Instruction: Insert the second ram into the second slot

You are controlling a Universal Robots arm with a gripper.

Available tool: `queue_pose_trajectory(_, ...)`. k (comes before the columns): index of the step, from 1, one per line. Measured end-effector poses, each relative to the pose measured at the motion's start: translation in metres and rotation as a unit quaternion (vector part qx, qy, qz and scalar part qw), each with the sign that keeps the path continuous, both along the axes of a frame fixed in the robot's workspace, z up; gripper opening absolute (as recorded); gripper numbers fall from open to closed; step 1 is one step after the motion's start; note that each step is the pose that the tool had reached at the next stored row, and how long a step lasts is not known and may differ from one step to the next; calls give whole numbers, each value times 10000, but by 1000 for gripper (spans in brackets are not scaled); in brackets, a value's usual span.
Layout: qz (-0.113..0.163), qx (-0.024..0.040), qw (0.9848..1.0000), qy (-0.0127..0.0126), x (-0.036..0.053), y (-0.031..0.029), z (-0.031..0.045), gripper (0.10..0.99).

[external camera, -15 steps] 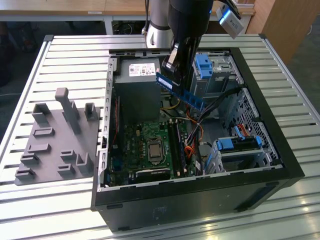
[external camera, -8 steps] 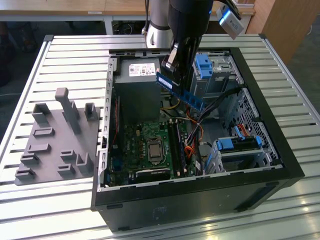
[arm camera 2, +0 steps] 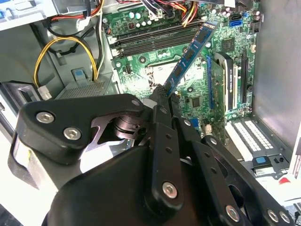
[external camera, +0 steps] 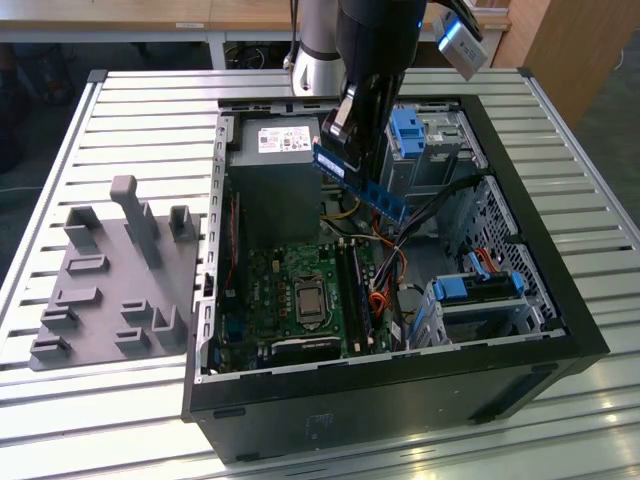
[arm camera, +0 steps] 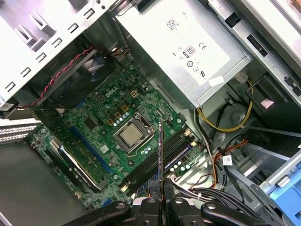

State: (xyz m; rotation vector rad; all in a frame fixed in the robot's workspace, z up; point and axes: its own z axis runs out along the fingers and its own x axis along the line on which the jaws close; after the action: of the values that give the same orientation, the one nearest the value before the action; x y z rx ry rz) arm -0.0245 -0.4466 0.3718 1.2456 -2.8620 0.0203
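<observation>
We see the arm reaching down over the open computer case. Its gripper has the fingers clamped on the second ram, a thin dark-blue stick with a pale label, held tilted above the motherboard.

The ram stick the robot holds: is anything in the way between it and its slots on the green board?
Nothing visible does. The second ram, clamped in the fingers, hangs in open air above the memory slots. Cables lie beside the slots' end, not across them.
</observation>
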Motion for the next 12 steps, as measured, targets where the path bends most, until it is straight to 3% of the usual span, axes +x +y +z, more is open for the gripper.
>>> queue_pose_trajectory(12,-149,0,9999,0,0,0,0,141)
